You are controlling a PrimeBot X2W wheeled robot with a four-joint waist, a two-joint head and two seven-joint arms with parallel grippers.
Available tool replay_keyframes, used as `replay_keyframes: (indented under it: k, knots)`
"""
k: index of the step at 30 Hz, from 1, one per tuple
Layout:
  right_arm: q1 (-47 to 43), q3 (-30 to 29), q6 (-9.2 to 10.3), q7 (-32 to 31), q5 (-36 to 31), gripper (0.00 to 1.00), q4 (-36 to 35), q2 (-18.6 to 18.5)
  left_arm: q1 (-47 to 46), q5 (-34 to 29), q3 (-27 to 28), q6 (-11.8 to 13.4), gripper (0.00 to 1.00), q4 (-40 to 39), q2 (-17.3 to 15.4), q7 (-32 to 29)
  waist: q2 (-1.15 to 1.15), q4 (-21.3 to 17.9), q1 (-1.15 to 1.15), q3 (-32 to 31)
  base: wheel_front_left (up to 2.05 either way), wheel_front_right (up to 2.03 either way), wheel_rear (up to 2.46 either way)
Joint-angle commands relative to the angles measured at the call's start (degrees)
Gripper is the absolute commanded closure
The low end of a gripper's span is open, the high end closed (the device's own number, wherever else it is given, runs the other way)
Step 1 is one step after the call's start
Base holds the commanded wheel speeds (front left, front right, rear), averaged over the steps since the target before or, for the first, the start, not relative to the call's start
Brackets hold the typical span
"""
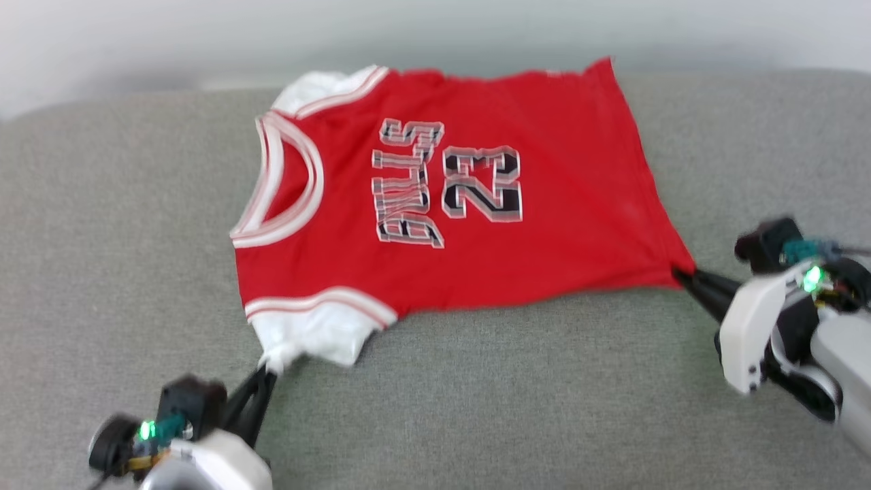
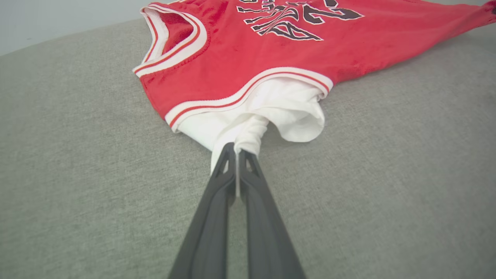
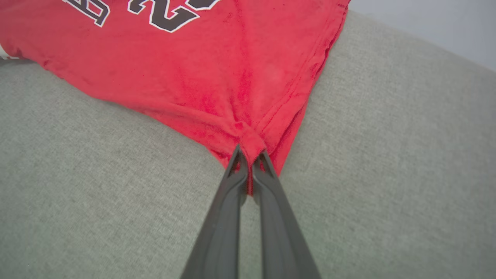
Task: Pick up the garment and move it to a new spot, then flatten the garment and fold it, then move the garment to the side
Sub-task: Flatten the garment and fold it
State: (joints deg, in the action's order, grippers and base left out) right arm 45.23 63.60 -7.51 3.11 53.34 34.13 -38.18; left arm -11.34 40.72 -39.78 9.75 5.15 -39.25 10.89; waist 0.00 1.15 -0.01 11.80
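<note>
The garment (image 1: 544, 204) is a red jersey with white sleeves, striped trim and black lettering with "23". It lies spread face up on the grey cushion, neck to the left, hem to the right. My left gripper (image 1: 269, 373) is shut on the near white sleeve (image 2: 248, 135), pinching a bunch of cloth at its fingertips. My right gripper (image 1: 682, 278) is shut on the near hem corner (image 3: 252, 141) of the garment (image 3: 217, 69), and the red cloth is pulled taut toward it. The garment (image 2: 271, 54) stretches away from the left fingers.
The grey fabric cushion (image 1: 476, 408) reaches all around the jersey. Its far edge meets a pale wall (image 1: 204, 34) just behind the garment's far side.
</note>
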Motion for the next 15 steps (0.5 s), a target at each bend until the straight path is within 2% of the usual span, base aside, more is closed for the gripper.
replay_keyframes:
  k: [1, 9, 15]
  knots:
    - [-1.98, 0.29, 0.04, 0.33, 0.23, 1.0, -0.44, -0.58, 2.38, 0.65, -0.29, 0.76, 1.0, -1.03, -0.35, -0.36, 0.0, -0.15, 0.01, -3.33, 0.0, 0.0, 0.0]
    - [-14.69, -1.34, 0.04, 1.74, 2.32, 1.0, -4.36, -4.07, 15.71, 4.72, 0.13, 6.74, 1.0, -7.64, -2.14, 0.38, 0.0, 0.34, 0.01, -9.13, 0.0, 0.0, 0.0]
    - [-25.22, -4.09, 0.04, 1.4, 2.67, 1.0, -7.7, -6.71, 22.88, 6.26, -1.31, 9.27, 1.0, -11.43, -3.03, -0.22, 0.0, 0.75, 0.01, -12.17, 0.0, 0.0, 0.0]
